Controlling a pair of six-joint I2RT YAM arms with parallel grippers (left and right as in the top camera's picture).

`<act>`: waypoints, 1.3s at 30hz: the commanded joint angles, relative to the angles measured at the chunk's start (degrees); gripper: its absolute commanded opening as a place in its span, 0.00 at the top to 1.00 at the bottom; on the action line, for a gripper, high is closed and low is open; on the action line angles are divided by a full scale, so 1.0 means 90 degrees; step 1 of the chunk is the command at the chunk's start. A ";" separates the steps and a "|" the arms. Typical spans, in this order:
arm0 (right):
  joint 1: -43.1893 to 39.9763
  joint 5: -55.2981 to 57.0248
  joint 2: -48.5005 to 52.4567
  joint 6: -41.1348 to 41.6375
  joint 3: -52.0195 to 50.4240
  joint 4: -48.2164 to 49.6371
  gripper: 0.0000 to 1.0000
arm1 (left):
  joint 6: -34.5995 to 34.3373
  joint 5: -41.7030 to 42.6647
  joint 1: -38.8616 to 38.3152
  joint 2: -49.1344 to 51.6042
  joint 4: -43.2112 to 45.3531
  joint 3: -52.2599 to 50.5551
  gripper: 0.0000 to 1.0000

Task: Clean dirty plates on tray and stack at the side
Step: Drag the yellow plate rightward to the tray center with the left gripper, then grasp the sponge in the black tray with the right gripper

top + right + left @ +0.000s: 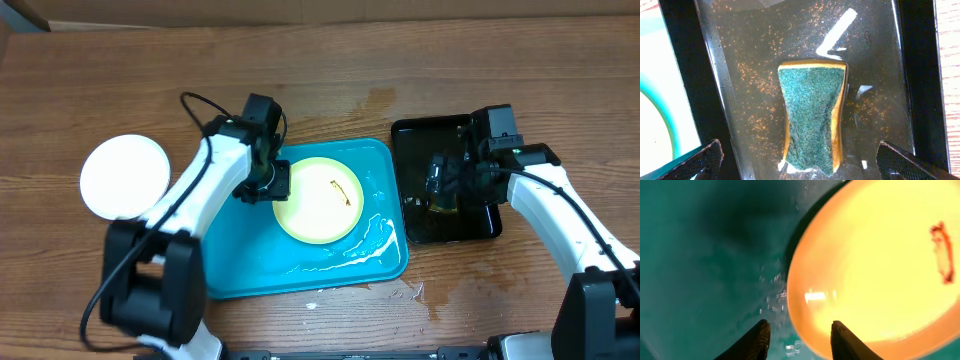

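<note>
The yellow-green plate (pixel 318 200) is seen lying flat in the turquoise tray (pixel 240 270), towards its upper middle. A thin brown smear (pixel 343 190) is carried on the plate's face, right of centre. The left pincer (pixel 268 181) is held at the plate's left edge. In the wrist view its fingers (pixel 759 339) are shown parted, one over the wet tray floor and the other over the plate, with the rim between them: released, nothing gripped. Whether the rim is touched cannot be told. White streaks (pixel 372 240) are spread along the tray's lower right.

Over on the right, the black tray (pixel 415 135) is set just beside the turquoise one. The right pincer (pixel 799 155) is hung above it, spread wide, nothing grasped. A sponge (pixel 812 115), green scouring face up with yellow sides, is laid on the wet black floor between the parted fingers.

A white plate (pixel 125 177) is placed on the wooden surface (pixel 400 60), left of the turquoise tray and apart from it. Whether more than one is stacked there cannot be told.
</note>
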 commanded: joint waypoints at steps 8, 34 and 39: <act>0.0005 0.0053 -0.0051 0.0007 -0.0015 0.0041 0.00 | -0.0464 -0.0015 -0.0160 -0.0355 -0.0442 0.0041 0.00; 0.0005 0.0053 -0.0051 0.0007 -0.0015 0.0041 0.00 | -0.1173 -0.0911 -0.0500 -0.0352 0.1698 -0.1909 0.76; 0.0005 0.0053 -0.0051 0.0007 -0.0015 0.0041 0.00 | -0.0474 -0.1018 -0.0500 -0.0350 0.1948 -0.1923 0.90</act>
